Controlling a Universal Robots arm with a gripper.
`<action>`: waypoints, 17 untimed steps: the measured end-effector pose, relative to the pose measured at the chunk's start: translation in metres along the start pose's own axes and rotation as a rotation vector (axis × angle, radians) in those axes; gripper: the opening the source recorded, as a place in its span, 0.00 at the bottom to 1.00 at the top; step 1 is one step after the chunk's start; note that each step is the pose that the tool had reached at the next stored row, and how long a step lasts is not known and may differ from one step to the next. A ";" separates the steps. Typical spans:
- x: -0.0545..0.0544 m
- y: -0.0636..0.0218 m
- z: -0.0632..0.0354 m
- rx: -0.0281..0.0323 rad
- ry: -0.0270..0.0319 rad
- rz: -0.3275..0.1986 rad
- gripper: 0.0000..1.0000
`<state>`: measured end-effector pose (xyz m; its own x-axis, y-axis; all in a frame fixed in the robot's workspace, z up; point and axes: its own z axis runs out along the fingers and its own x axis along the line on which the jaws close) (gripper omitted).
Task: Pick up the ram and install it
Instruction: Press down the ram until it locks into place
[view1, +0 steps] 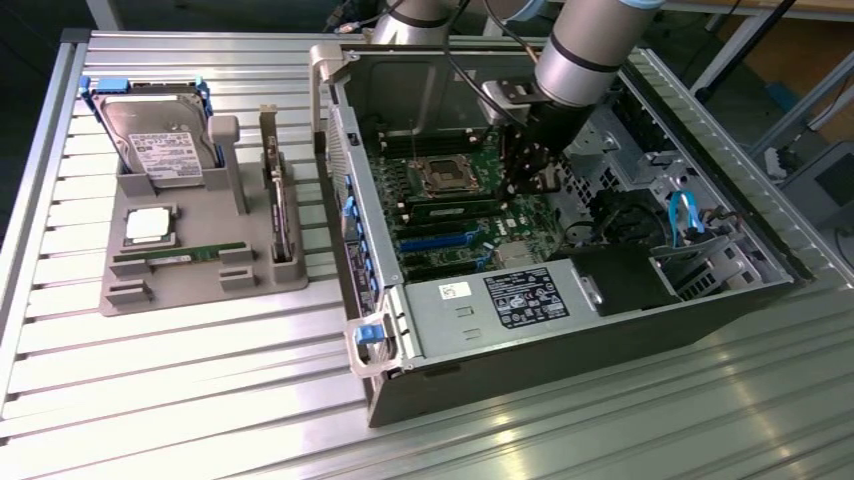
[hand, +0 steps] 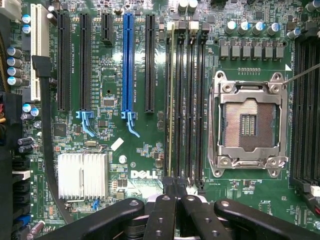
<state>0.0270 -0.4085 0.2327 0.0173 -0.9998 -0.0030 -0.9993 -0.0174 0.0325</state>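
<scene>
Exterior view: the black gripper (view1: 534, 172) reaches into the open dark computer case (view1: 694, 300) above the green motherboard (view1: 467, 225); a thin green ram stick (view1: 180, 256) lies on the grey holder tray (view1: 200, 290); wrist view: black fingers (hand: 165, 215) pressed together over another narrow ram stick (hand: 171, 100) seated edge-up in the black memory slots (hand: 192, 100), beside the silver processor socket (hand: 248, 125).

The exterior view looks down at a steep angle from well above the slatted table (view1: 200, 380), taking in the open computer case (view1: 561, 310) and a grey parts holder (view1: 200, 270) at its 9 o'clock. The wrist view faces straight down, close over the motherboard (hand: 125, 170), with the gripper (hand: 175, 200) at its edge. Both views share the empty processor socket (view1: 442, 178) (hand: 248, 125) and the memory slots (hand: 187, 100) beside it.
</scene>
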 end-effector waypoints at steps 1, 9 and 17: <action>0.000 -0.0001 -0.0009 -0.0002 0.0006 0.000 0.10; 0.000 -0.0003 -0.0084 -0.0002 0.0006 0.000 0.10; 0.000 0.0199 -0.0079 -0.0003 0.0008 0.000 0.10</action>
<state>0.0074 -0.4087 0.2412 0.0174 -0.9998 -0.0022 -0.9993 -0.0175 0.0328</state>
